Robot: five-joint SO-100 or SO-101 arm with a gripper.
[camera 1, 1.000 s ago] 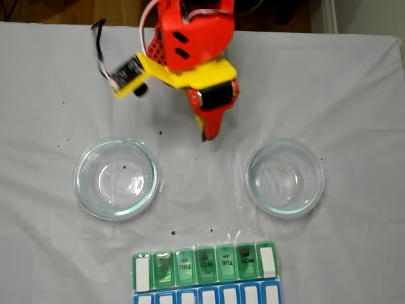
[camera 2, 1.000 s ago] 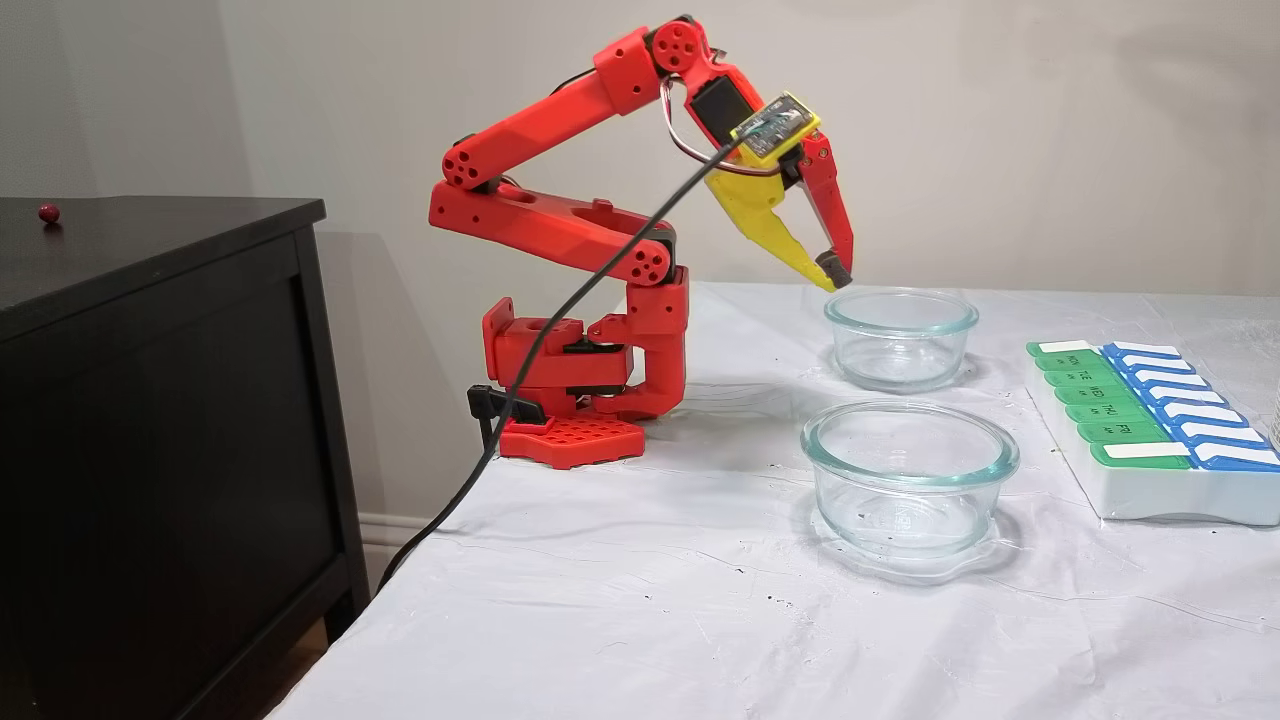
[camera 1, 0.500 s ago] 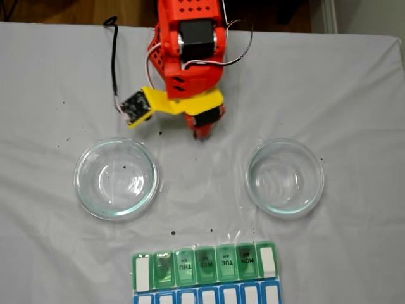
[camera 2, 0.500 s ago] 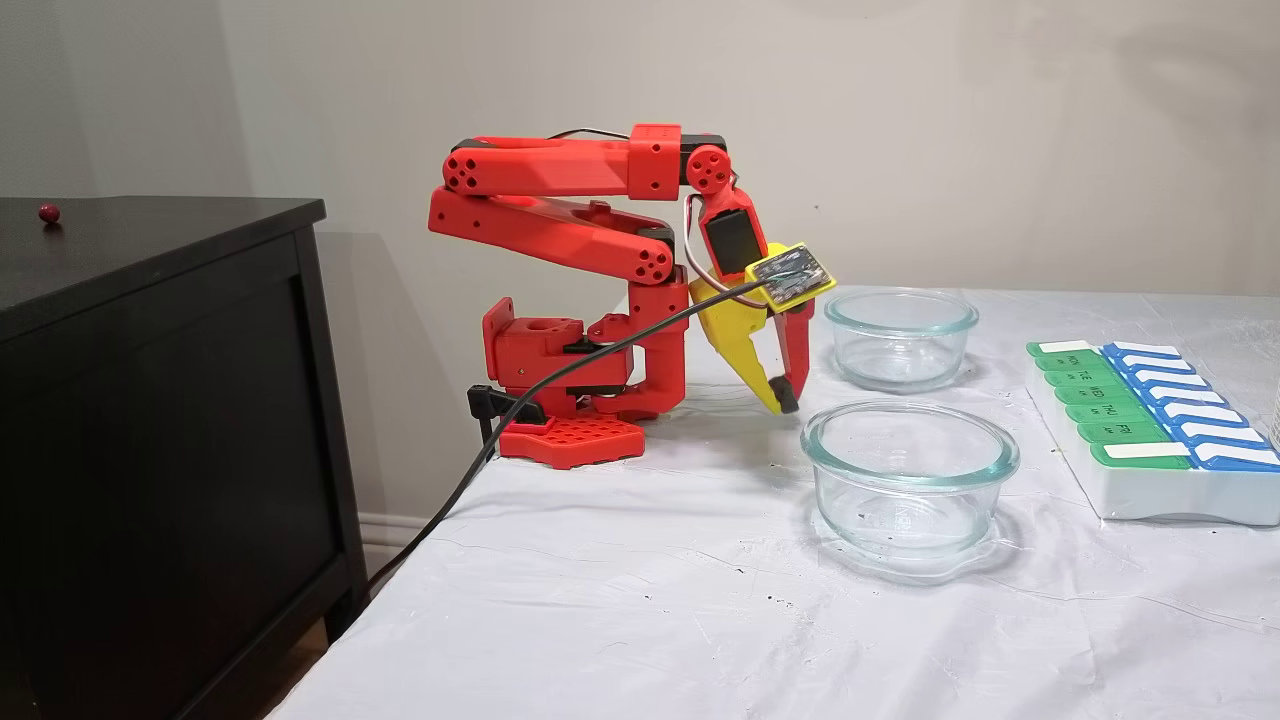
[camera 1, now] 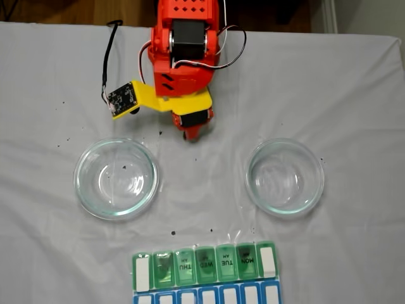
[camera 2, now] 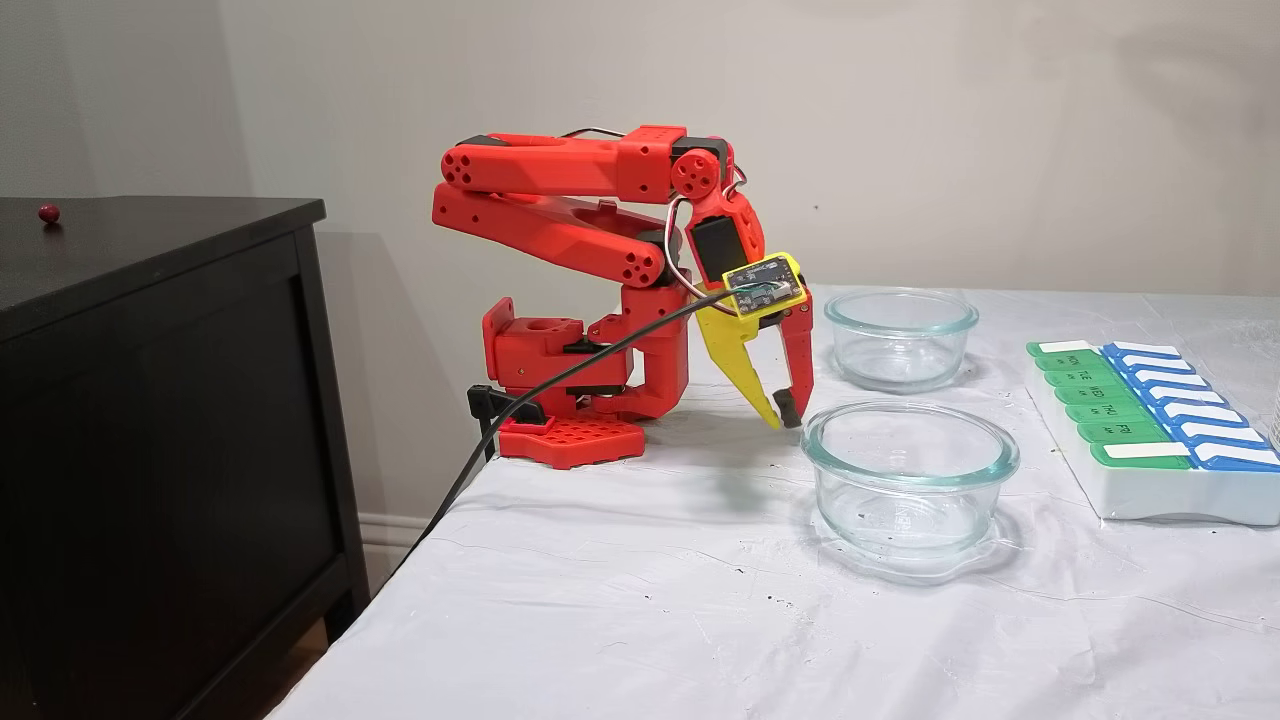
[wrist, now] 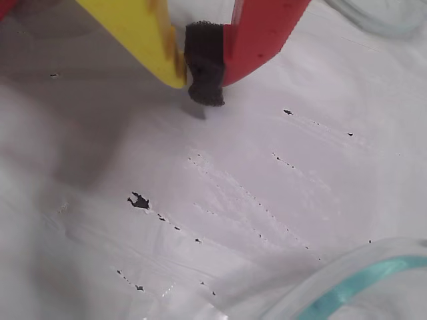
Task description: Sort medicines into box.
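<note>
My gripper (camera 1: 190, 134) hangs tip-down close to the arm's base, just above the white cloth. In the side fixed view the gripper (camera 2: 782, 416) is left of the near glass dish. The wrist view has the gripper (wrist: 200, 77) with its yellow and red fingers closed together on a black pad; nothing shows between them. The box (camera 1: 205, 265), a pill organizer with green day-marked lids and a blue row, lies at the table's near edge; its lids are down. The box (camera 2: 1150, 425) sits at the right in the side view. One small dark red pill (camera 2: 48, 212) lies on a black cabinet.
Two round clear glass dishes (camera 1: 116, 178) (camera 1: 285, 177) stand left and right of the gripper, both looking empty. A dish rim (wrist: 347, 293) is near the fingers in the wrist view. A black cable (camera 2: 560, 370) trails off the table. The black cabinet (camera 2: 160, 400) stands beside the table.
The arm folded down and back toward its base. The gripper dropped from higher up to just above the cloth between the dishes, staying shut.
</note>
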